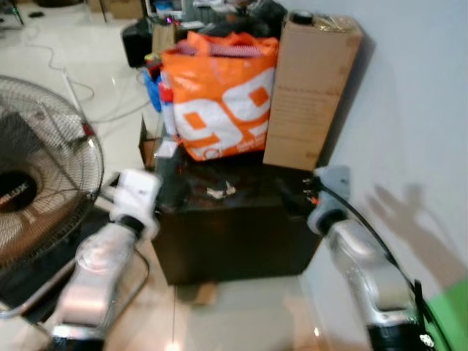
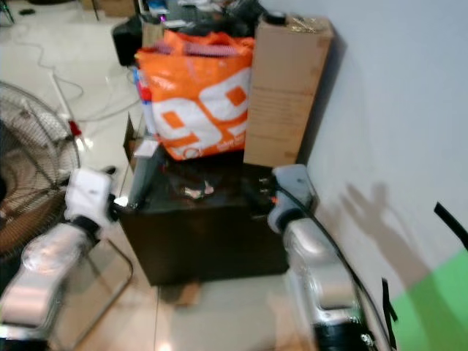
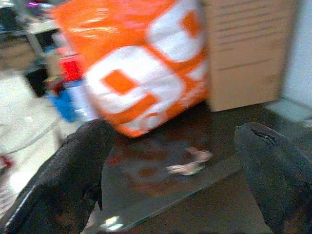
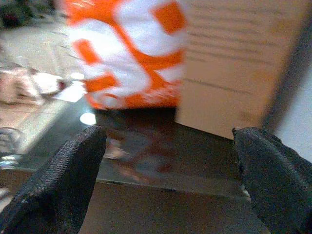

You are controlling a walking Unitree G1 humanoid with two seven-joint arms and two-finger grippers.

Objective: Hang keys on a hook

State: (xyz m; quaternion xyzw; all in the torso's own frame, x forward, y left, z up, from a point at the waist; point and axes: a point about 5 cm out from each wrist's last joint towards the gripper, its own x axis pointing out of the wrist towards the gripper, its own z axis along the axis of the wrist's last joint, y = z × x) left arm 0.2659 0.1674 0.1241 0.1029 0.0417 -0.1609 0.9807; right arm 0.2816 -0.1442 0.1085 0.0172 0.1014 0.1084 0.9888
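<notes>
Glossy dark table (image 1: 241, 212), small pale keys (image 1: 221, 191)

One orange bag (image 1: 219, 95), one cardboard box (image 1: 311, 91), one fan (image 1: 40, 183), one keys bunch, seemingly (image 1: 221, 191).

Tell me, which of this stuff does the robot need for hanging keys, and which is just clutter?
For the job: keys on the dark table; left gripper, open; right gripper, open.

Lying about: orange bag, cardboard box, fan.

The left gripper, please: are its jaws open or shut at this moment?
Open. In the left wrist view the left gripper has its two black fingers set wide apart, with the dark table and the keys showing between them, nothing held.
</notes>
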